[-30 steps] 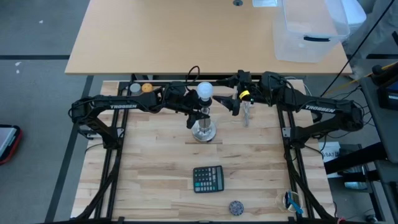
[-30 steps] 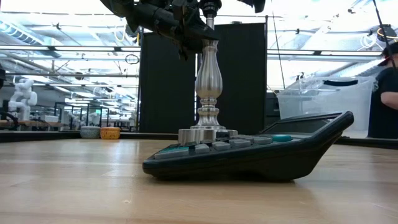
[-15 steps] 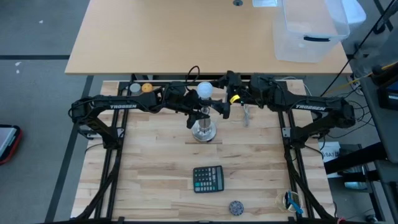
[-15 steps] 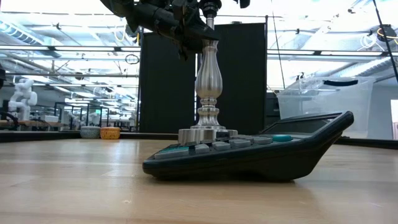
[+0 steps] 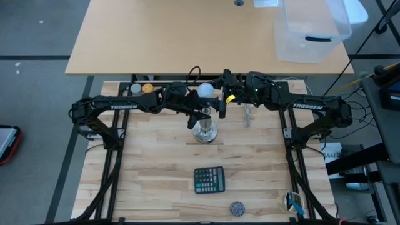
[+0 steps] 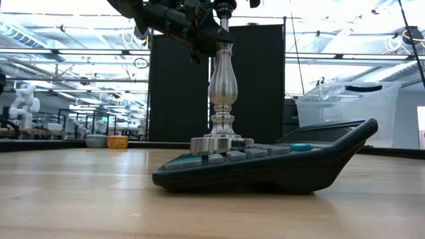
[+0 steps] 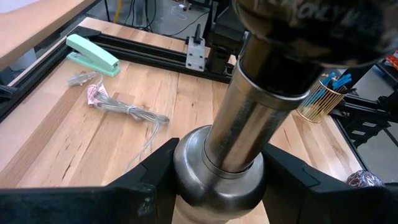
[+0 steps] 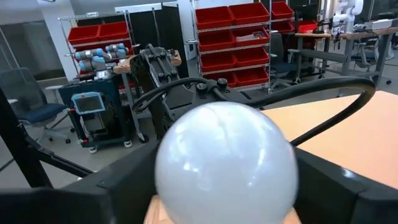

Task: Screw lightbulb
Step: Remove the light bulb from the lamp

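Note:
The frosted white lightbulb [image 5: 205, 89] sits in the dark socket [image 7: 298, 37] at the top of the silver stand [image 6: 222, 86]. The stand's round base [image 5: 204, 132] rests on the wooden table. My left gripper [image 5: 200, 111] comes from the table's left and is shut on the stand just below the socket. My right gripper [image 5: 219, 92] reaches in level from the right. Its two fingers stand on either side of the bulb's globe [image 8: 227, 162], with the jaws still apart. My left gripper pinches the stand's rounded swelling [image 7: 217, 177] just under the socket between its two fingers [image 7: 149, 180]. It comes slanting slightly downward from the table's left, with the fingers across the upright stand. The stand stays upright, its base on the table. My right gripper's fingers [image 8: 124, 180] lie close against both sides of the globe; whether they touch it I cannot tell.
A dark calculator [image 5: 209, 179] lies near of the stand, with a small dark ball [image 5: 237, 207] closer to the near edge. An orange tub [image 5: 147, 88] sits at the far left. A cable bundle [image 5: 248, 112] lies right of the stand, and a clear bin [image 5: 309, 31] stands on the far table.
My right gripper has moved toward the table's left, up to the lightbulb, and its fingers now flank the globe. The left gripper, the stand and the bulb have stayed where they were.

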